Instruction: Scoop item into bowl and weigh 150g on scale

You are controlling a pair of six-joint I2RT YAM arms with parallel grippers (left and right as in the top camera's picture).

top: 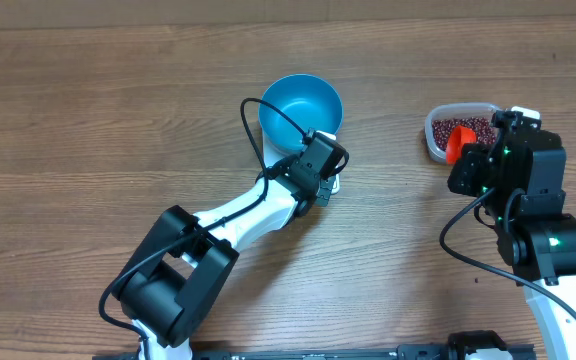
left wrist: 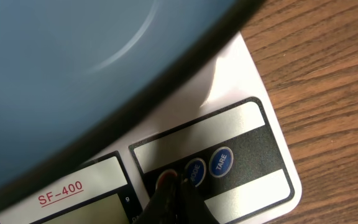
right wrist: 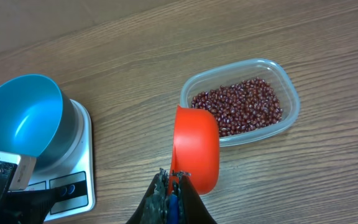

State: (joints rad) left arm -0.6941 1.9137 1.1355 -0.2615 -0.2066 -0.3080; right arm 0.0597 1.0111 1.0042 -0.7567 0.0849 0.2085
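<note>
On my left wrist feed the left gripper (left wrist: 174, 190) had its fingers pinched together, holding nothing, tips down on the red button (left wrist: 166, 178) at the front panel of the scale (left wrist: 244, 84), just beside the MODE button. The blue bowl (top: 301, 100) sat on the scale, overhanging most of its platform. The right gripper (right wrist: 173, 186) was clamped tight on the handle of the orange scoop (right wrist: 194, 146), which was tipped on edge at the near rim of the clear tub (right wrist: 293, 102); I could not tell whether they touched. The beans (right wrist: 241, 106) I could see all lay in that tub, well apart from the bowl on the wooden table (top: 118, 100)
</note>
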